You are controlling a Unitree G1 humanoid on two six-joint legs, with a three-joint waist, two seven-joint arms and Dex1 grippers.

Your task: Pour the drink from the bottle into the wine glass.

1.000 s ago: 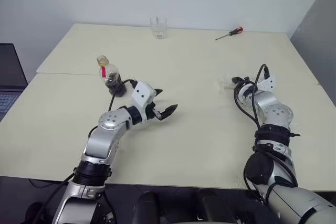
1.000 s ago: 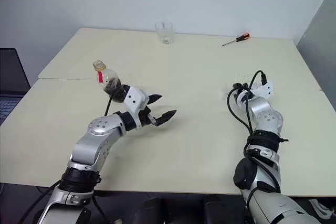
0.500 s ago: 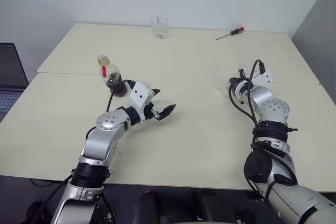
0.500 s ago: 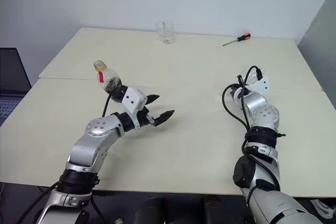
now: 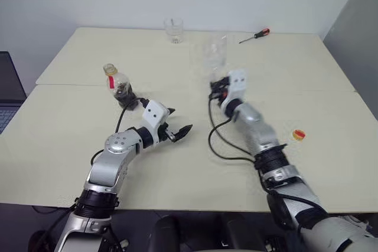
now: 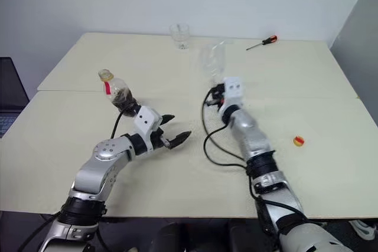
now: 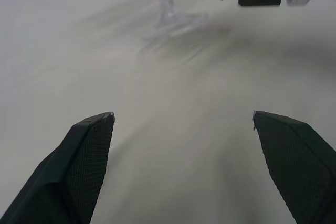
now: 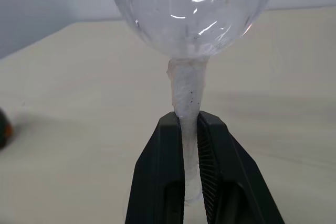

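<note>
Right claw [image 8: 190, 129] is clamping the wine glass [image 8: 189, 30] by its stem, right of the bottle [image 5: 117, 83]. Left claw [image 5: 175, 127] is gaping empty beside the bottle; grasping it comes next.

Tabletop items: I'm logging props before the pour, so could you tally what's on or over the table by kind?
Wine glass, held by its stem in the right gripper: 1
Tumbler: 1
Bottle: 1
Screwdriver: 1
Small yellow-and-red cap-like item: 1
Total: 5
</note>
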